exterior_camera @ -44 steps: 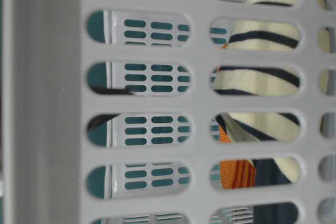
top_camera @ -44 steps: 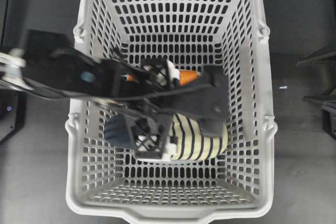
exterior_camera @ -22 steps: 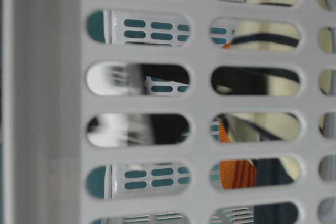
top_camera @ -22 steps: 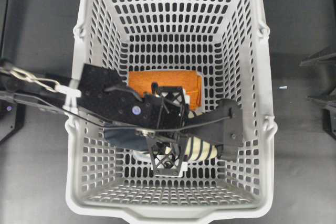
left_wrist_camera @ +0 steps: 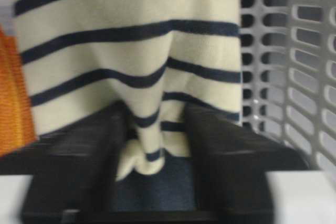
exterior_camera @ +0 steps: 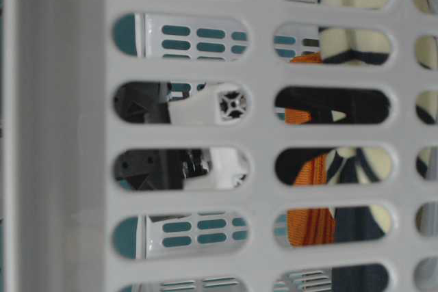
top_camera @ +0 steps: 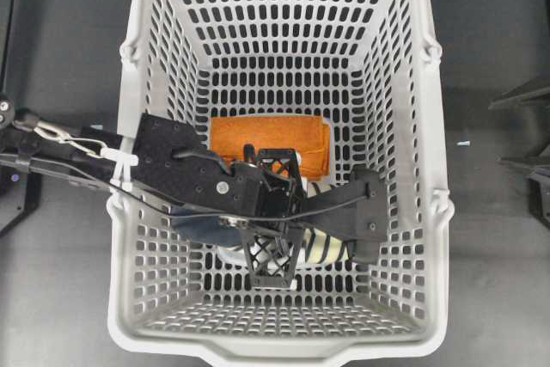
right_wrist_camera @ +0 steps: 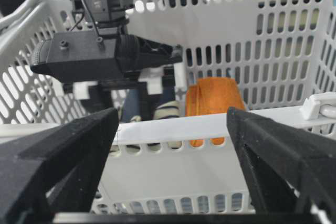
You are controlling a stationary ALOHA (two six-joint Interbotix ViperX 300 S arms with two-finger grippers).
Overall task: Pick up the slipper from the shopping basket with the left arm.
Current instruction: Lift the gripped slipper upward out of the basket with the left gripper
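Slipper now bunched between the left gripper fingers, jaws closed on its striped fabric, low in the shopping basket beside an orange cloth. Half a second ago the arm sat slightly higher; grasp looks secured, lift pending. Right gripper wide open outside, holding nothing.

The basket is open at the top; its slotted walls block all sideways access. The left arm and its tool fill the near half over the slipper. The orange cloth lies beside them. The far end of the floor is free.
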